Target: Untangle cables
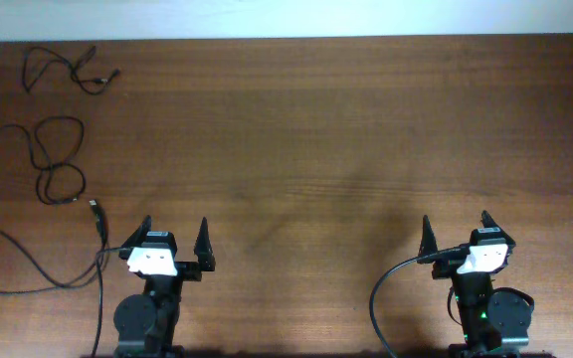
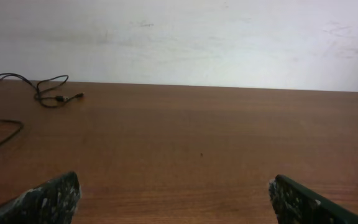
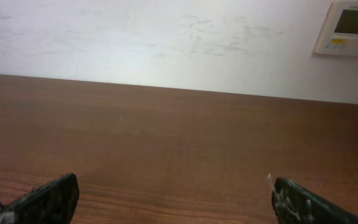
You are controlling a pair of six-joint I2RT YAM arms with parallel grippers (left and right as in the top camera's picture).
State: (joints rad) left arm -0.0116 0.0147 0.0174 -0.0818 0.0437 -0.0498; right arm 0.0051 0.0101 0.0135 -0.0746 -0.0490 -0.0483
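Thin black cables lie spread out on the left of the wooden table. One short cable [image 1: 68,68] with plug ends lies at the far left corner; it also shows in the left wrist view [image 2: 53,98]. A second cable [image 1: 56,164] forms loose loops below it. A third cable [image 1: 38,268] curves along the left front, its plug near my left arm. My left gripper [image 1: 175,237] is open and empty at the front edge, right of the cables. My right gripper [image 1: 456,229] is open and empty at the front right, far from them.
The table's far edge meets a white wall [image 1: 296,18]. A thick black cable [image 1: 391,288] runs from the right gripper's head. A wall-mounted control panel [image 3: 350,28] shows in the right wrist view.
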